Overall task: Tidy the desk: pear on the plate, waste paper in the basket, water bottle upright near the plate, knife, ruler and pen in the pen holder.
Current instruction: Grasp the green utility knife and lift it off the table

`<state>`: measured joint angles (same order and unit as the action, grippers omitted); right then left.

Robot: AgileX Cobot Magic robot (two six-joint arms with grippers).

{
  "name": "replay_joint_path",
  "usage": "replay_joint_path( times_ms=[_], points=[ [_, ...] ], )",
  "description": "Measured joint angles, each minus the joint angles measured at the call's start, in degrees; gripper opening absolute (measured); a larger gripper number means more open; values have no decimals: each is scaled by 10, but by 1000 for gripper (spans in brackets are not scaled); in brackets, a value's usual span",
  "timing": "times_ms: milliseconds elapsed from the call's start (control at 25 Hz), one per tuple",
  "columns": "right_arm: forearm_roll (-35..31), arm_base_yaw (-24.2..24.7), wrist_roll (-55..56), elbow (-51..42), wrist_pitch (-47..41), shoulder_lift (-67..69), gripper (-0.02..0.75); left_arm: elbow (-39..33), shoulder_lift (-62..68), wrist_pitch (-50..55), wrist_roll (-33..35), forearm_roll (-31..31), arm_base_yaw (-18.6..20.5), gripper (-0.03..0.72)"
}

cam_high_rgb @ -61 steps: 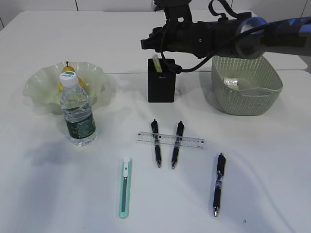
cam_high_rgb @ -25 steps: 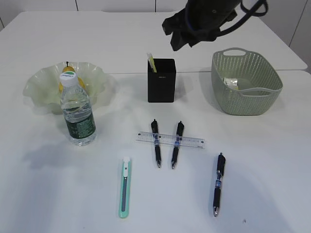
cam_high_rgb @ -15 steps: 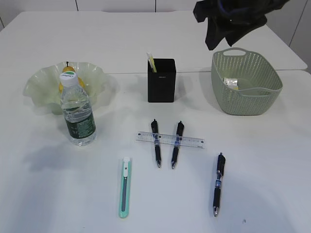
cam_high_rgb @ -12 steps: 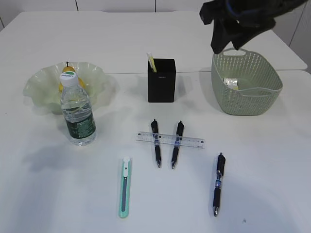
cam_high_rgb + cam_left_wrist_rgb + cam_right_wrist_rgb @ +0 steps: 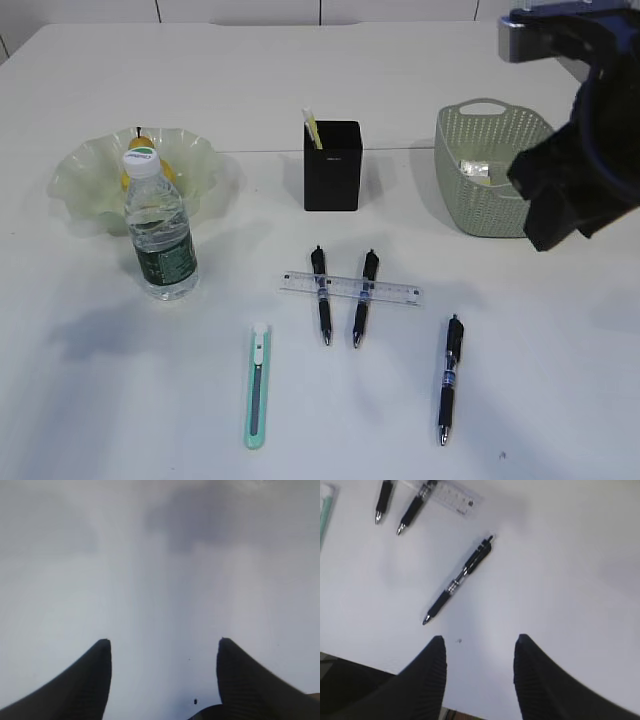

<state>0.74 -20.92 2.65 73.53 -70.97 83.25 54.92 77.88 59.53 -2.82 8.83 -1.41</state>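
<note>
The pear [image 5: 141, 147] lies in the pale green plate [image 5: 80, 178], with the upright water bottle [image 5: 160, 236] just in front. The waste paper [image 5: 474, 170] is in the basket [image 5: 478, 205]. The black pen holder [image 5: 332, 180] holds a yellowish stick [image 5: 313, 128]. The clear ruler [image 5: 350, 289] lies across two pens [image 5: 320, 296]. A third pen [image 5: 449, 378] and the mint knife [image 5: 257, 385] lie nearer the front. My right arm [image 5: 575, 190] hangs before the basket. Its gripper [image 5: 480, 640] is open and empty, above the desk right of the third pen [image 5: 457, 582]. My left gripper [image 5: 162, 645] is open over bare desk [image 5: 160, 555].
The right wrist view also shows the ruler's end [image 5: 455, 497], two pen tips [image 5: 400, 522] and the knife's edge [image 5: 324, 515]. The desk's front edge [image 5: 365, 662] runs just below the right gripper.
My right arm has swung from above the pen holder to the right, past the basket, and come down toward the front right. The objects on the desk have not moved.
</note>
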Motion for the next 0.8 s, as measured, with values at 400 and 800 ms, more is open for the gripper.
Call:
replay_joint_path(
  times_ms=[400,800],
  points=[
    [-13,0,10,-30,12,-20,337,0,-24,3,-53,0,-116,466],
    [-13,0,13,-31,20,-20,337,0,-23,-68,-252,-60,-303,466]
  ],
)
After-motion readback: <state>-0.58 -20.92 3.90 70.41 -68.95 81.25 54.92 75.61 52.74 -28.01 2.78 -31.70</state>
